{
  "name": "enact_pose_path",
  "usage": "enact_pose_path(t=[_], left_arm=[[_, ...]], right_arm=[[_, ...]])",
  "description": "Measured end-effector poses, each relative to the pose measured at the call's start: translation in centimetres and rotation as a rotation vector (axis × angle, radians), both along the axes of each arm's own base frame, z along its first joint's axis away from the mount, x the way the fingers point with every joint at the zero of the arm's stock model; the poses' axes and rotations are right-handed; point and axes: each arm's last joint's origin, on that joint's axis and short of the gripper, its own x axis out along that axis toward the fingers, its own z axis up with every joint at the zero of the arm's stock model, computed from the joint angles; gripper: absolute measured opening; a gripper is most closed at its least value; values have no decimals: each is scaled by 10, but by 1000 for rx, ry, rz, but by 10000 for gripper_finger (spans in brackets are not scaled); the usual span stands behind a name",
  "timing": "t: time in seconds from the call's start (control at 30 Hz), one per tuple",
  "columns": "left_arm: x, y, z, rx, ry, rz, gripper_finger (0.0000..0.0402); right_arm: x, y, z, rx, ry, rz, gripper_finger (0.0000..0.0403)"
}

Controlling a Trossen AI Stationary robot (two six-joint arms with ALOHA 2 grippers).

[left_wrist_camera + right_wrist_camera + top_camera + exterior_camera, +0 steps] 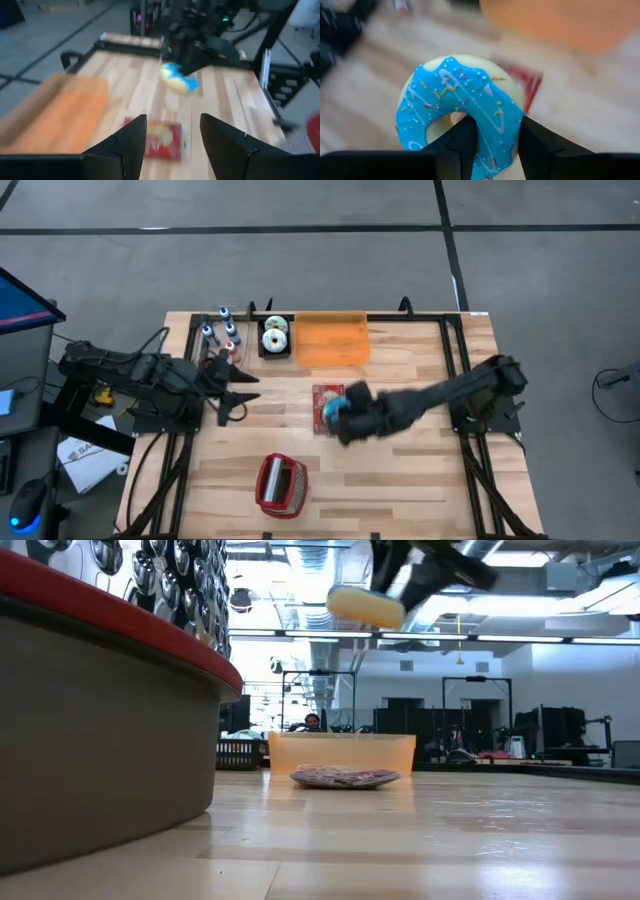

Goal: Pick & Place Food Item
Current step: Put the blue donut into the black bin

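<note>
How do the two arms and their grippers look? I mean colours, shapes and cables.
Both arms are dark, nearly black, built of jointed segments. The left gripper ends in two pointed, angular black fingers with flat faceted surfaces. The right gripper has the same matte black fingers. Thin black cables run along the left arm near its base. No markings are visible.

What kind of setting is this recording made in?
Probably a robotics lab in an open industrial hall: a wooden table on a metal frame, concrete floor with taped lines, and exposed ceiling ducts over rows of similar rigs.
</note>
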Motion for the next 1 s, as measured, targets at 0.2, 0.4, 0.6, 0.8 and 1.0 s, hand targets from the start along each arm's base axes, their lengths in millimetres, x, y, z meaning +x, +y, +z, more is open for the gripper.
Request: enact_pose_path(t=[0.2,0.4,0.6,0.8,1.0], left_arm=[[36,8,9,-25,-174,83,191],[52,38,17,-209,-346,258,221],[54,66,18,-298,-378,230,236],[59,77,14,-335,-362,206,222],[78,80,7,-354,-382,197,204]], right_arm=[[-1,-58,43,-101,-128,13,118],[8,-97,67,-132,-288,43,118],[17,-119,78,-159,-407,65,118],[19,-127,82,-184,-442,67,118],[20,-127,83,-182,-454,79,118]])
